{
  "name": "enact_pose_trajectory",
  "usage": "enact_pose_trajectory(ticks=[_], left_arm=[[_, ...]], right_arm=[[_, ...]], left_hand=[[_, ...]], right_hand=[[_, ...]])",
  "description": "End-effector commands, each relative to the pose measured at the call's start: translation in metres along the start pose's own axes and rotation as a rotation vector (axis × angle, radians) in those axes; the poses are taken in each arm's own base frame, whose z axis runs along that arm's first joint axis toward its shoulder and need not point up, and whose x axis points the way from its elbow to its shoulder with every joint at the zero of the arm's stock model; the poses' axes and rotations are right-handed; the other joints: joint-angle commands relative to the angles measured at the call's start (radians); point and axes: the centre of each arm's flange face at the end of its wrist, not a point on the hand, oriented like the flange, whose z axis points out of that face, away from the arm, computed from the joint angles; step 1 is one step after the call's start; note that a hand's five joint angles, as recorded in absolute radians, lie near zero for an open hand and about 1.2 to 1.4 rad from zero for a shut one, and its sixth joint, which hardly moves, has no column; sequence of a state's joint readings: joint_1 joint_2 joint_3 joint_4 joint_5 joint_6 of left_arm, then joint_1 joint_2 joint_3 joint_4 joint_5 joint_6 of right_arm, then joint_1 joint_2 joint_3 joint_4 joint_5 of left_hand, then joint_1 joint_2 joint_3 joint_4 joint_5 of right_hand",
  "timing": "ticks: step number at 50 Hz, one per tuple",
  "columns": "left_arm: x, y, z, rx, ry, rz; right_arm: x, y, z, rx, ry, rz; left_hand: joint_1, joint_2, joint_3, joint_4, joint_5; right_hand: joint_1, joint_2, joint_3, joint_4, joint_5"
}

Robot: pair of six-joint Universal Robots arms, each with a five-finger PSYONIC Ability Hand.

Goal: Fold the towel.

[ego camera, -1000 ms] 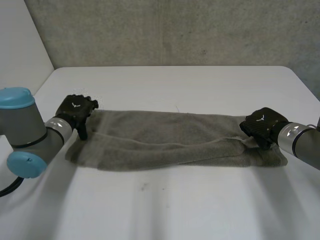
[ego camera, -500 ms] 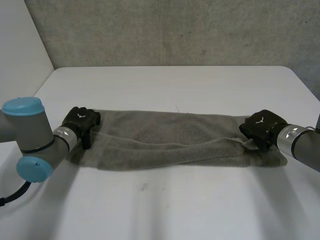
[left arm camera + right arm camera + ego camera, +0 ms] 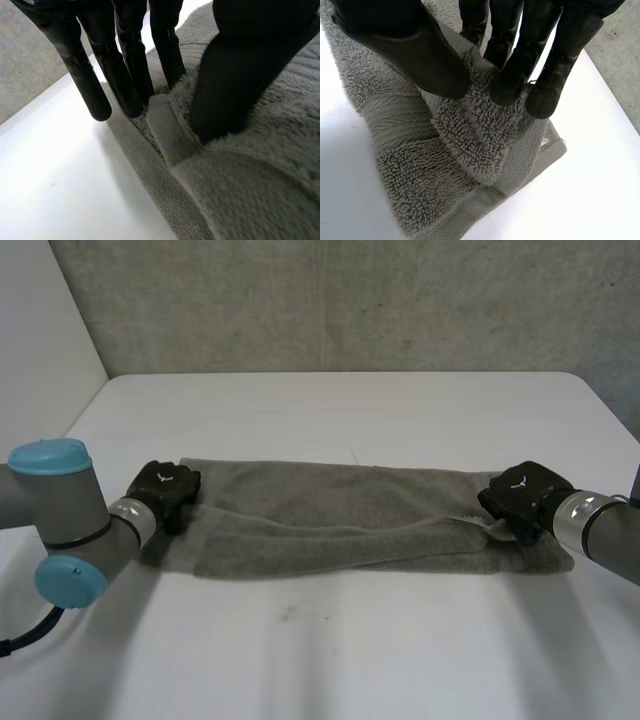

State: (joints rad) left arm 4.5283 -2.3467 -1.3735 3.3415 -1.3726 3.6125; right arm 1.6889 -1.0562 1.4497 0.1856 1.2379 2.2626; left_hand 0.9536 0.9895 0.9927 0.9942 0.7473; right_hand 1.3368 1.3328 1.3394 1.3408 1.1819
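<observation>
Head view: grey towel [image 3: 330,525] lies flat on the white desk [image 3: 350,640], stretched out as a long strip from side to side, roughly mid-desk. It's doubled lengthwise, and the upper layer's edge runs as a wavy line along the strip. Left robot hand [image 3: 165,485] sits on the towel's left end at the far corner. Right robot hand [image 3: 520,495] sits on the right end, also toward the far edge. Both arms come in low from the sides. Concrete wall [image 3: 350,300] is behind the desk.

Left wrist view: left robot hand [image 3: 235,60] is down on the towel [image 3: 260,190] at its hemmed edge. The thumb is dug into the pile and the fingers [image 3: 127,75] are straight, with their tips on or just past the hem. A short raised ridge of hem stands between thumb and fingers, so this reads as a pinch on the towel. Bare desk [image 3: 55,185] is just beside the outermost finger.

Right wrist view: right robot hand [image 3: 400,40] grips the towel [image 3: 430,170] at its end. The thumb is on one side and the fingers [image 3: 512,80] on the other, with a bunched fold of terry squeezed between them. The towel layers are stacked under the palm, and the hem corner pokes out onto the desk [image 3: 590,165] near the fingertips.
</observation>
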Motion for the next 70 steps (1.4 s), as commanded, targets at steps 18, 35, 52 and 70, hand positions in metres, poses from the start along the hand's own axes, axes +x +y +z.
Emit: enact_pose_trajectory(ticks=[18, 35, 52, 70], left_arm=[[-0.016, -0.033, -0.002, 0.092, -0.055, 0.008], [-0.036, -0.053, 0.033, 0.251, -0.128, -0.074], [-0.027, -0.025, 0.049, 0.196, -0.117, -0.085], [-0.049, -0.099, -0.027, 0.311, -0.161, -0.121]], right_arm=[[0.008, -0.006, 0.002, 0.021, 0.028, -0.011], [0.06, -0.032, 0.063, 0.183, 0.202, 0.012], [0.067, -0.005, 0.107, 0.132, 0.254, 0.023], [0.101, -0.085, 0.002, 0.284, 0.364, 0.029]], left_hand=[[0.443, 0.407, 0.404, 0.402, 0.474], [0.443, 0.407, 0.404, 0.402, 0.474], [0.443, 0.407, 0.404, 0.402, 0.474], [0.443, 0.407, 0.404, 0.402, 0.474]], right_hand=[[0.059, 0.063, 0.057, 0.056, 0.04], [0.059, 0.063, 0.057, 0.056, 0.04], [0.059, 0.063, 0.057, 0.056, 0.04], [0.059, 0.063, 0.057, 0.056, 0.04]])
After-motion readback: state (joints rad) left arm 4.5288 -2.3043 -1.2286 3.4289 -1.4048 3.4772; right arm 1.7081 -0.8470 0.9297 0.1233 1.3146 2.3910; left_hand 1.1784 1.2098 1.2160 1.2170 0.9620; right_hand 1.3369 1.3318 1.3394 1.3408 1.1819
